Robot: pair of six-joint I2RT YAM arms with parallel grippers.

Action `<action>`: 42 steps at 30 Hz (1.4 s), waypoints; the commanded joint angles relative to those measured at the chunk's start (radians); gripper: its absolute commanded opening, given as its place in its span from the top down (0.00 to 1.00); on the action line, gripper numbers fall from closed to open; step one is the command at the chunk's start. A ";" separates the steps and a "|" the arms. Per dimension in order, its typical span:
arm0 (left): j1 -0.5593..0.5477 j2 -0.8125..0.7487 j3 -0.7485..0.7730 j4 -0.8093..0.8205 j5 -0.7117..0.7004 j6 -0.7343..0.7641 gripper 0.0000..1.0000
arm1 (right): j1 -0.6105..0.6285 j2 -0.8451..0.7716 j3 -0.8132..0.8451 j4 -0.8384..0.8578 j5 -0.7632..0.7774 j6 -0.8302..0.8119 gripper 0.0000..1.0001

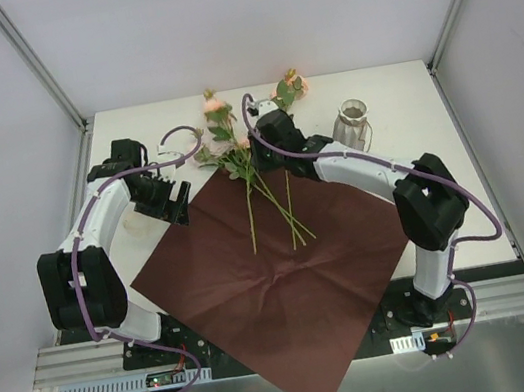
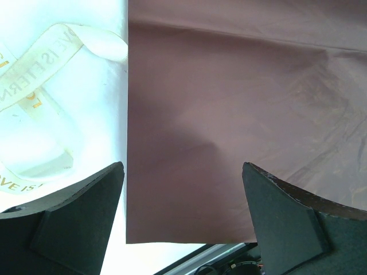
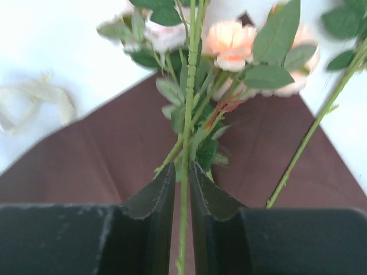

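four flower stems (pink blooms), one brown wrapping sheet, one glass jar, one cream ribbon

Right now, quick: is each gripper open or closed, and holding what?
Left gripper: open, empty, over the brown paper.
Right gripper: closed on a flower stem.

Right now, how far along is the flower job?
Done: paper spread flat, flowers laid across its far corner. In hand: right hand shut on one stem; left hand open over the paper's edge. Left, seemingly: paper not folded, ribbon loose beside it.
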 commanded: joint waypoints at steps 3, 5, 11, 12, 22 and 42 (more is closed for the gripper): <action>0.014 -0.047 -0.009 -0.004 -0.012 0.010 0.16 | 0.040 -0.020 -0.094 0.016 -0.035 0.019 0.51; 0.014 -0.050 -0.012 -0.002 -0.012 0.013 0.16 | 0.039 -0.011 -0.093 0.014 -0.037 0.015 0.41; 0.015 -0.058 -0.021 -0.004 -0.007 0.016 0.16 | 0.039 0.075 0.072 -0.035 -0.034 -0.064 0.40; 0.015 -0.058 -0.024 -0.004 -0.009 0.018 0.16 | 0.039 0.114 0.106 -0.058 -0.046 -0.074 0.41; 0.021 -0.065 -0.035 0.002 -0.018 0.030 0.16 | 0.025 0.388 0.450 -0.196 -0.031 -0.162 0.50; 0.031 -0.036 -0.043 0.011 -0.030 0.044 0.17 | -0.023 0.472 0.490 -0.191 -0.055 -0.136 0.69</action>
